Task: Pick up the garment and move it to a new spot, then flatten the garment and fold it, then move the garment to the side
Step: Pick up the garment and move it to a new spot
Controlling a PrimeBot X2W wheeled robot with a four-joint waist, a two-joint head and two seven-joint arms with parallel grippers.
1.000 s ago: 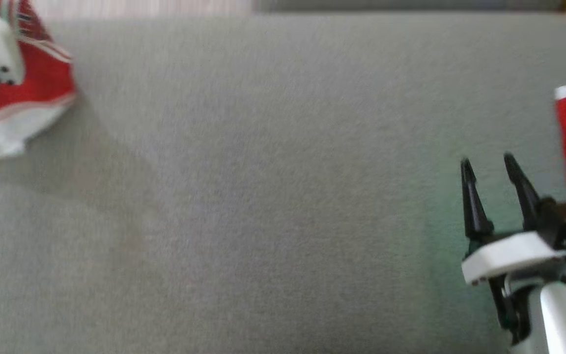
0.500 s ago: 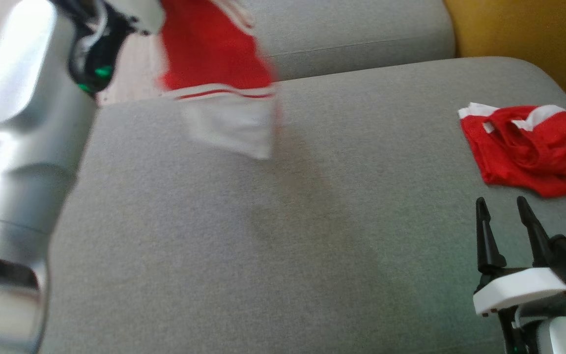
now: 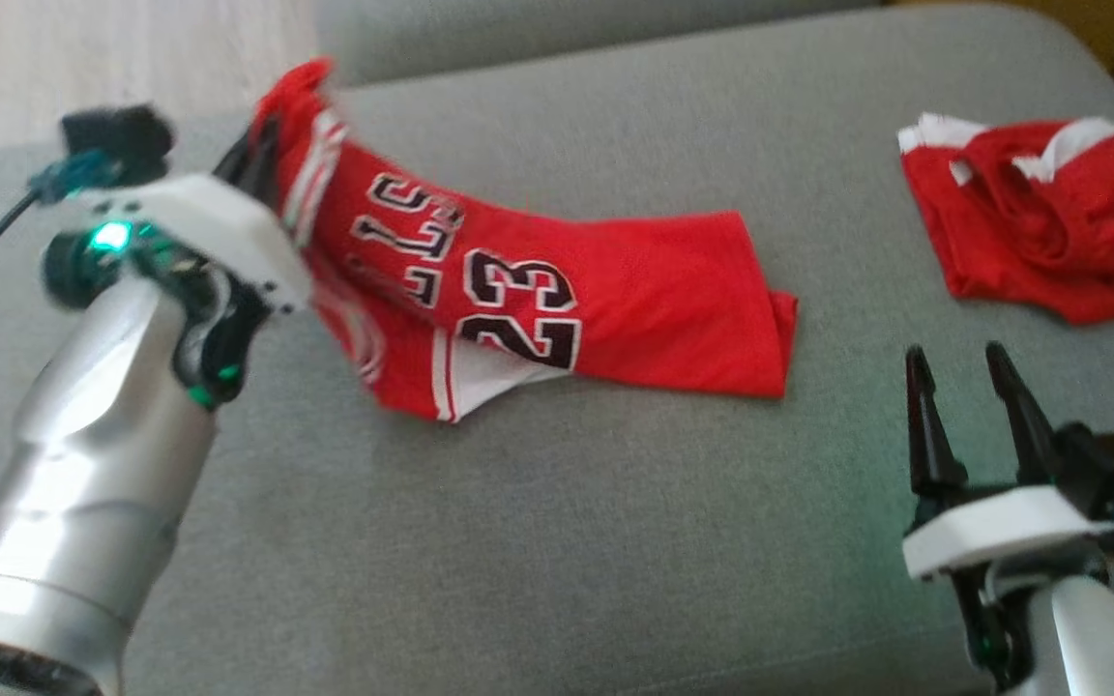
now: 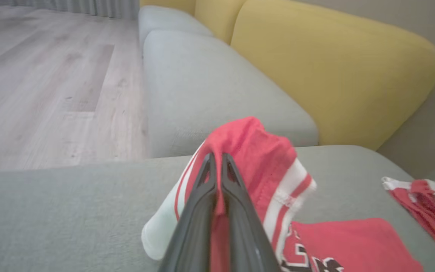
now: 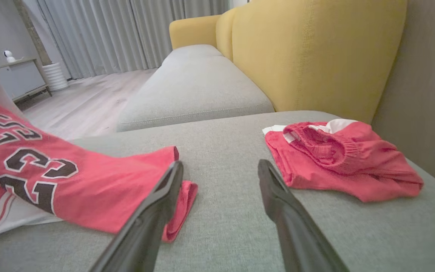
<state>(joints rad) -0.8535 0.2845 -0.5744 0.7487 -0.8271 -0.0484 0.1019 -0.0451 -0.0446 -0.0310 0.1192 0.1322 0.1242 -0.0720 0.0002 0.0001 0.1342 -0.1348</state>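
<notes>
The broad grey fabric sofa seat (image 3: 557,541) carries two pieces of clothing. A red basketball jersey with black-and-white lettering (image 3: 634,290) stretches between the left fingers (image 4: 198,211) and the right fingers (image 3: 923,406), its hem flat on the seat and its other end raised at the left fingers. A crumpled red-and-white knit garment (image 3: 1040,232) lies just beyond the right fingers, apart from the jersey.

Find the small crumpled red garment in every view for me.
Head view: small red garment, upper right.
Left wrist view: the garment, low at the right edge.
Right wrist view: the garment, right of centre.
Shared landmark: the lettered red jersey, lying to its left in all three views.
</notes>
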